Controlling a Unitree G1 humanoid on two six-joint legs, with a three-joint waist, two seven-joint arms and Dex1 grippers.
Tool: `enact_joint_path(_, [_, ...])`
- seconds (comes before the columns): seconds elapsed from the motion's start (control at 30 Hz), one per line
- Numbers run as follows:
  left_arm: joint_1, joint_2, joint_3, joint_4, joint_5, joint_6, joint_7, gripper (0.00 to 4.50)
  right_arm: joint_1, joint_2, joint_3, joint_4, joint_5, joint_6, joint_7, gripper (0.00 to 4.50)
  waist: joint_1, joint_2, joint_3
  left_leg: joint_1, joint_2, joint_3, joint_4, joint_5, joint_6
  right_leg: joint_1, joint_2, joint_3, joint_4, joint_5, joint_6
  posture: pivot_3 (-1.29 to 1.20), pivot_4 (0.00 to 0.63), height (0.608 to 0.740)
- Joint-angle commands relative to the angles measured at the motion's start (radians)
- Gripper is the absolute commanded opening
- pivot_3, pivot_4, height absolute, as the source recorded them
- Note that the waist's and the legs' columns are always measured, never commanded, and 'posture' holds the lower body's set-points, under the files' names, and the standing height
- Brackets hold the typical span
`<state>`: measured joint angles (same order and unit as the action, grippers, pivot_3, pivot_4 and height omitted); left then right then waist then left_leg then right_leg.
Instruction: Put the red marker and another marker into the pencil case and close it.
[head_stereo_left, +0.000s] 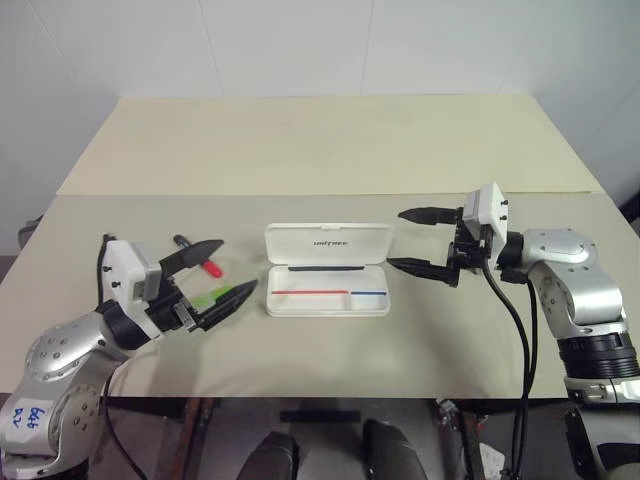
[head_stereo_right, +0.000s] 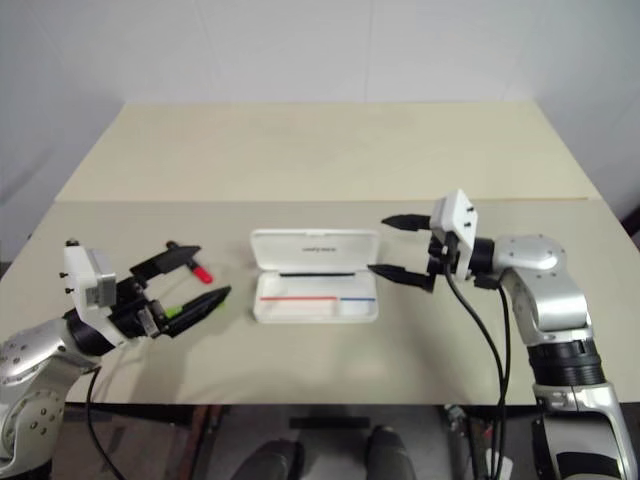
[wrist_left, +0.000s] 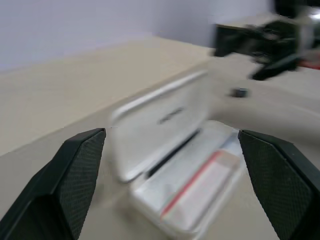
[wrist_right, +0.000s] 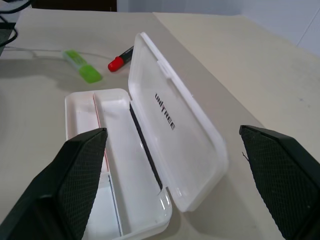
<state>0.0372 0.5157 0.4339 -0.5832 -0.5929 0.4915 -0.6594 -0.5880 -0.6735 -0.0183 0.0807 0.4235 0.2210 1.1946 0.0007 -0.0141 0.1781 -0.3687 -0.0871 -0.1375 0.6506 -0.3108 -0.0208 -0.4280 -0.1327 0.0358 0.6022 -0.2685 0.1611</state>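
White plastic, the pencil case (head_stereo_left: 327, 270) was left lying open on the table (head_stereo_left: 330, 150), ready for filling. Beside it, still outside, lay the red marker (wrist_right: 120, 60) and green marker (wrist_right: 82, 67), near the released left claw (head_stereo_left: 222, 272). The right claw (head_stereo_left: 413, 240) was spread empty too.

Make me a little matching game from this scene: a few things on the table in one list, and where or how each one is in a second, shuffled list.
1. flat white plastic pencil case
2. short red marker
3. lime-green marker
4. right gripper

A. open, beside the case's right end
B. on the table, black end away from the case
C. lid up, no markers inside
D. on the table next to the red one

1-C, 2-B, 3-D, 4-A
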Motion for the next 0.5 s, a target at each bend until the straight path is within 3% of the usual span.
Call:
enact_joint_path(0.03, [0.044,-0.008,0.024,-0.023,0.083,-0.058,0.087,4.49,-0.057,0.002,-0.019,-0.013,0.015,-0.015,0.006,4.5,0.0,0.0,0.0,0.0,0.0,0.001,0.0,0.0,0.0,0.0,0.0,0.0,0.0,0.0,0.0,0.0,0.15,0.74])
enact_joint_path(0.2, [0.052,-0.043,0.017,0.006,0.208,-0.015,0.291,4.49,-0.093,0.022,-0.002,-0.066,0.042,0.019,0.016,4.5,0.0,0.0,0.0,0.0,0.001,0.003,0.0,0.0,0.0,0.0,0.001,0.0,-0.001,0.001,-0.001,0.0,0.15,0.74])
enact_joint_path(0.5, [-0.008,-0.196,0.024,-0.022,0.165,0.154,0.548,4.49,-0.106,0.038,0.001,-0.124,0.073,0.068,0.019,4.5,0.002,0.0,0.0,-0.001,0.001,0.003,0.0,0.0,0.0,0.0,0.001,0.0,-0.002,0.001,0.0,0.0,0.15,0.74])
